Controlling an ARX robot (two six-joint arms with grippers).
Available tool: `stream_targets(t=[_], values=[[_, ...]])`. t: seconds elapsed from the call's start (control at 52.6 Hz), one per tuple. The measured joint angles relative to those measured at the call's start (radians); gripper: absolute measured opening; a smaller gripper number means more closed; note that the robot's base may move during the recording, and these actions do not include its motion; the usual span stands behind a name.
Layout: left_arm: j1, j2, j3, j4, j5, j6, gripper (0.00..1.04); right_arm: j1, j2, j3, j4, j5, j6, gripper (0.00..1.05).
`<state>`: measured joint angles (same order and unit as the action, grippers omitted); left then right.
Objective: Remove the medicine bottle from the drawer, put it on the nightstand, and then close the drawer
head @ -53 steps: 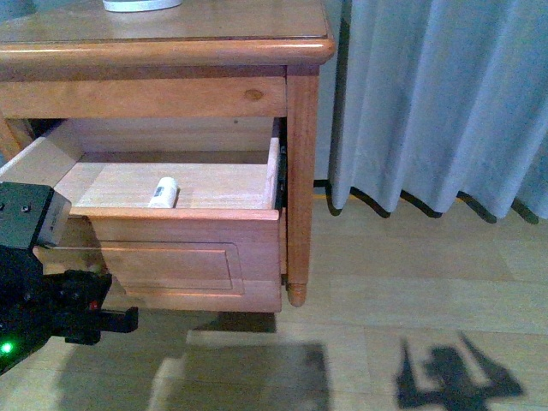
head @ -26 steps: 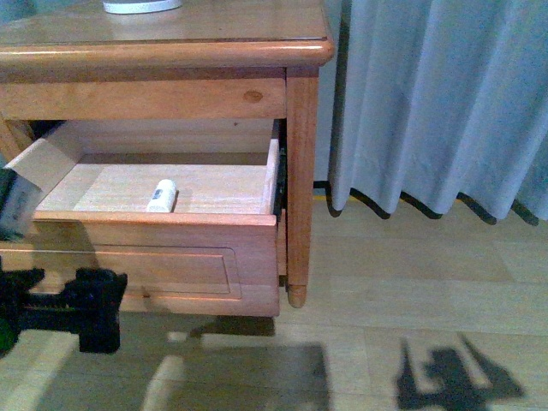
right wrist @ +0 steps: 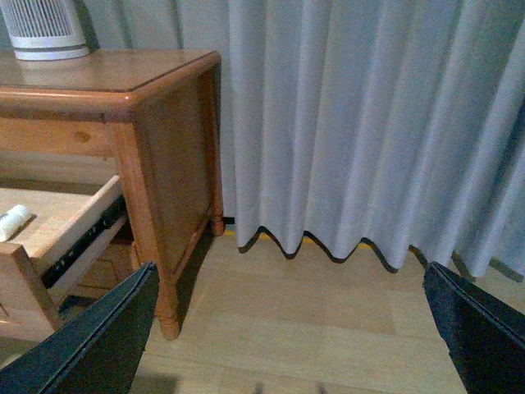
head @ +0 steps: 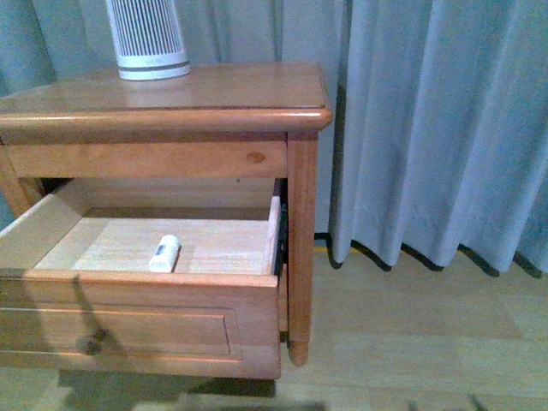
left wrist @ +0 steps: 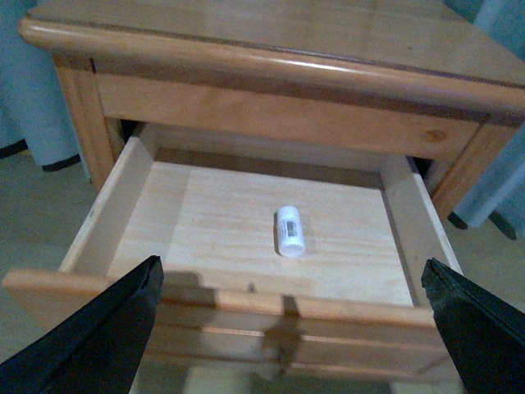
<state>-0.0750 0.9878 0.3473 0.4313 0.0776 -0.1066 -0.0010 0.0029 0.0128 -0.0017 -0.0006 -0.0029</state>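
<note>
The nightstand [head: 214, 90] stands with its upper drawer [head: 154, 321] pulled far out. The medicine bottle [head: 164, 253], a small white cylinder, lies on its side on the drawer's pale floor. No arm shows in the front view. In the left wrist view my left gripper [left wrist: 291, 271] hangs open above the drawer's front rim [left wrist: 246, 302], with the medicine bottle [left wrist: 290, 231] just beyond and between its fingers [left wrist: 98, 336]. My right gripper [right wrist: 291, 271] is open over bare floor to the right of the nightstand [right wrist: 156, 123], holding nothing.
A large white slatted device [head: 147, 38] stands at the back left of the nightstand top. A grey curtain [head: 428, 128] hangs close to the right of the cabinet, down to the wooden floor [head: 411, 342]. The drawer's round knob [head: 92, 342] faces me.
The front view now shows more of the nightstand top and the white device. The left arm has left that view's lower left. The drawer stays open and the bottle has not moved.
</note>
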Motion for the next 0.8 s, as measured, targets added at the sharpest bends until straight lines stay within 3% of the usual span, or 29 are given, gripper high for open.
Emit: stream_targets(t=[0.266, 0.342, 0.418, 0.513, 0.742, 0.799], values=[[-0.135, -0.488, -0.143, -0.371, -0.129, -0.019, 0.98, 0.0, 0.0, 0.0, 0.0, 0.0, 0.0, 0.98], [-0.155, -0.556, -0.158, -0.396, -0.154, -0.018, 0.97, 0.0, 0.0, 0.0, 0.0, 0.0, 0.0, 0.98], [-0.171, -0.584, -0.218, -0.237, -0.278, 0.032, 0.86, 0.0, 0.0, 0.0, 0.0, 0.0, 0.0, 0.98], [-0.145, -0.629, -0.254, -0.173, -0.286, 0.068, 0.69, 0.0, 0.0, 0.0, 0.0, 0.0, 0.0, 0.98], [-0.063, -0.708, -0.288, -0.211, -0.208, 0.092, 0.29, 0.0, 0.0, 0.0, 0.0, 0.0, 0.0, 0.98], [0.007, -0.735, -0.291, -0.23, -0.11, 0.095, 0.16, 0.0, 0.0, 0.0, 0.0, 0.0, 0.0, 0.98]])
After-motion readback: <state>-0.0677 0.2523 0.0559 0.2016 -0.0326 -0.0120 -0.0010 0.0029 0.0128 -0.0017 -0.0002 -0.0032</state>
